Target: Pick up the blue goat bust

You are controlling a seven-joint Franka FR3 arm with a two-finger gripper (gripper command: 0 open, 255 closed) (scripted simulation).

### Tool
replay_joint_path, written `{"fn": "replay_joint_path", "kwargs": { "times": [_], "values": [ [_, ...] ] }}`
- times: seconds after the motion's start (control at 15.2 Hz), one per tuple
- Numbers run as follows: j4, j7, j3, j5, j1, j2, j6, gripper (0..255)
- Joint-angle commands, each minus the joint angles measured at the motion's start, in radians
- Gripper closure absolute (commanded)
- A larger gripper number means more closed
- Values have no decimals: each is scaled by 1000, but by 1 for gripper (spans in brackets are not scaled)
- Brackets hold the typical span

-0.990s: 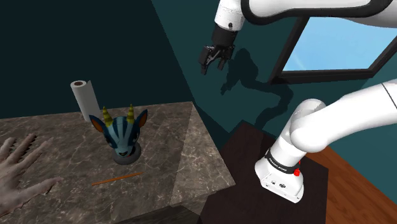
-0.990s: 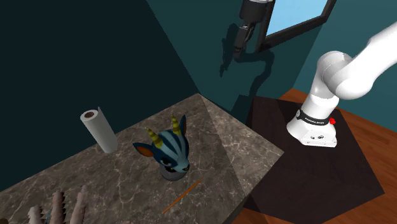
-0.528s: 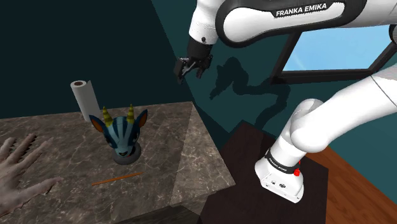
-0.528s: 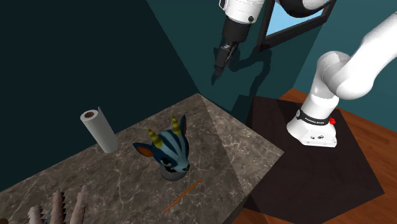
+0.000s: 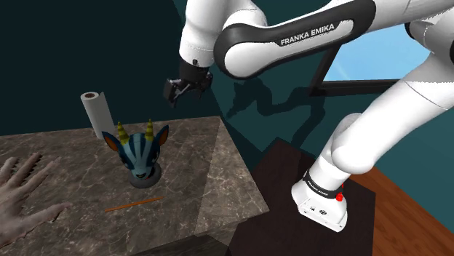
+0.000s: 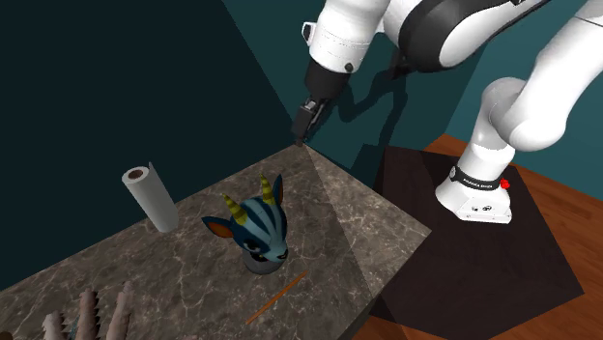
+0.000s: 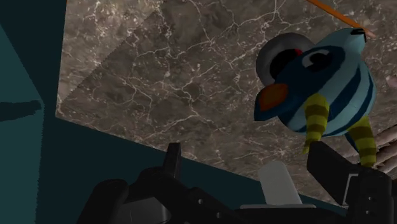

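Pincer (image 5: pixel 180 94) spread wide, gripping nothing, above marble counter (image 5: pixel 211 171) far edge; blue goat bust (image 5: pixel 138 150) well apart

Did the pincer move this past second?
Yes. In the shoulder view the pincer has travelled left and lower, away from the window toward the paper roll.

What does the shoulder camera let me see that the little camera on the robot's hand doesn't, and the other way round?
The shoulder view adds the whole white arm, its dark stand, the wooden floor, a window and a pale hand at the table's left end. The wrist view adds the pincer's own outlook: its two black fingers stand apart, holding nothing, with the goat bust ahead, seen from above. Shared by both: the blue striped goat bust, the marbled table and a thin orange stick near the bust.
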Motion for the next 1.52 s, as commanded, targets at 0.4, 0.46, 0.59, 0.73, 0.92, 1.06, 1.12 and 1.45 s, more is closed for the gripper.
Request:
{"fn": "replay_joint_path", "kwargs": {
  "times": [0.4,0.46,0.59,0.73,0.92,1.06,1.12,1.45],
  "values": [
    [210,298,127,-319,3,306,64,0],
    [244,336,132,-367,16,348,60,0],
    [317,404,132,-457,52,433,46,0],
    [396,462,124,-539,97,516,26,0],
    [505,517,102,-628,164,620,-4,0],
    [494,532,95,-642,168,630,14,0],
    [488,540,91,-650,170,635,22,0],
    [467,576,75,-686,179,662,60,0]
  ]
}}
